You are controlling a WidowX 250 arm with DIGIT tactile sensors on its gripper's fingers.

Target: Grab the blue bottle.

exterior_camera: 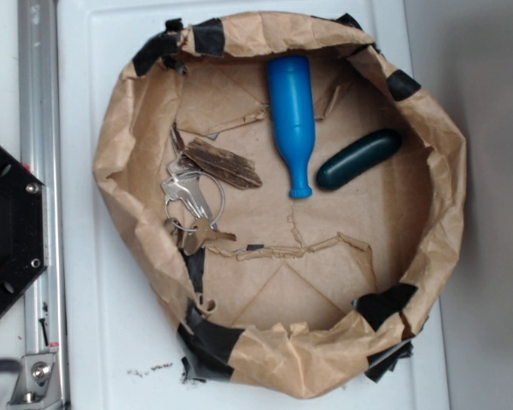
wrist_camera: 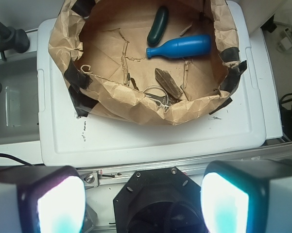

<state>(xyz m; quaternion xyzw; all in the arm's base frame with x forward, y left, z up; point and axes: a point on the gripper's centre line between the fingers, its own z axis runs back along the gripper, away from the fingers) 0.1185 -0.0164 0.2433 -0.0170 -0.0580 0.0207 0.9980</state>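
Four objects lie inside a crumpled brown paper basin (exterior_camera: 444, 162) patched with black tape: the blue bottle (exterior_camera: 293, 120) on its side just beside a dark teal capsule (exterior_camera: 357, 159), apart from a bark-like brown scrap (exterior_camera: 224, 162) and a key ring (exterior_camera: 190, 205). Seen in the wrist view, the gripper (wrist_camera: 143, 204) hangs back over the black base (wrist_camera: 155, 199), fingers spread wide, holding nothing.

A bright blue bottle (exterior_camera: 293, 120) and a dark teal capsule (exterior_camera: 358, 159) lie in a tan brown paper basin (exterior_camera: 128, 128) patched with black tape (exterior_camera: 384, 303). Silver keys (exterior_camera: 188, 201) sit beside a streaked brown wood chip (exterior_camera: 226, 164). White lid (exterior_camera: 102, 342) beneath, flecked black near its lower edge
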